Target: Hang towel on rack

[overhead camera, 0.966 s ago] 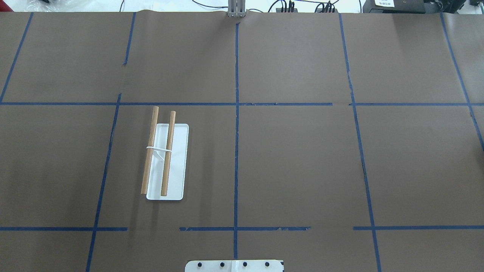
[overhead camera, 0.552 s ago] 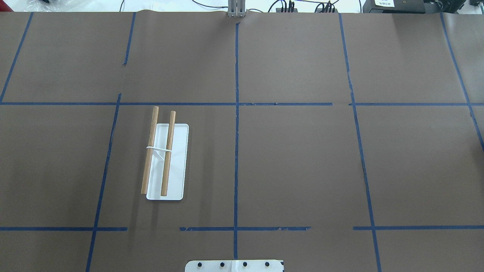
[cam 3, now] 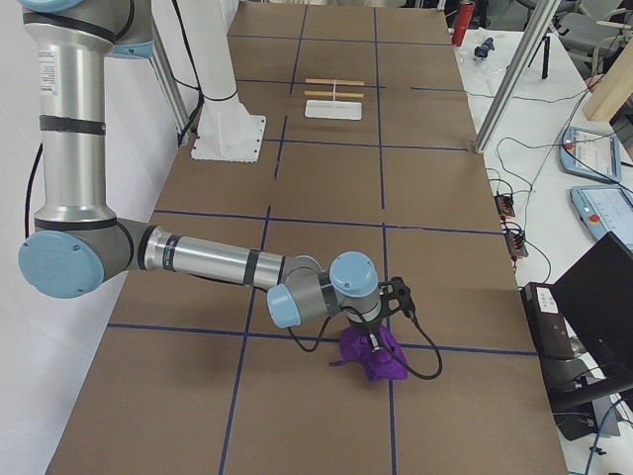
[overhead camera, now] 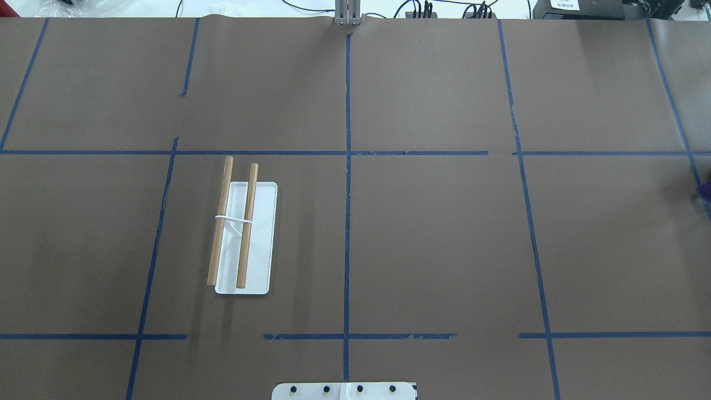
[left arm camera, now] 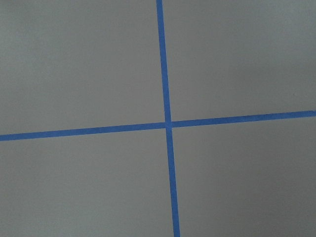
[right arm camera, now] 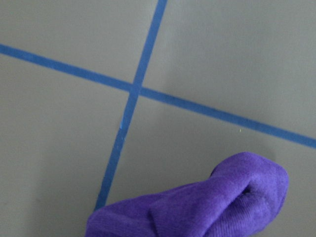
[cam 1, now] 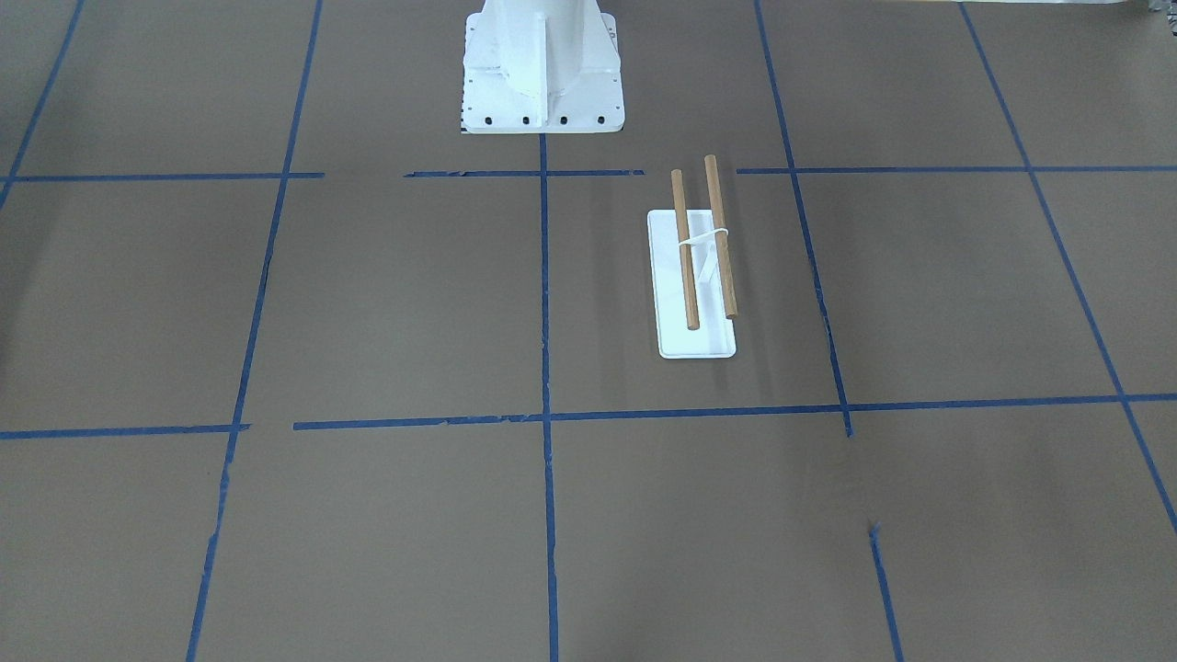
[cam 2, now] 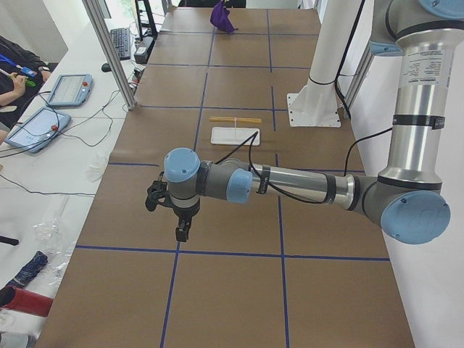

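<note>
The towel (overhead camera: 704,191) now peeks in, purple, at the top view's right edge, far from the rack (overhead camera: 261,239). From the side, the right gripper (cam 3: 376,336) sits on it, so the lift may be starting; the gripper has closed on the towel

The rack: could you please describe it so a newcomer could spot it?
Find the white robot pedestal on the brown table. The rack stands nearby, towards the robot's left. Only it has two wooden rods over a flat white base.
</note>
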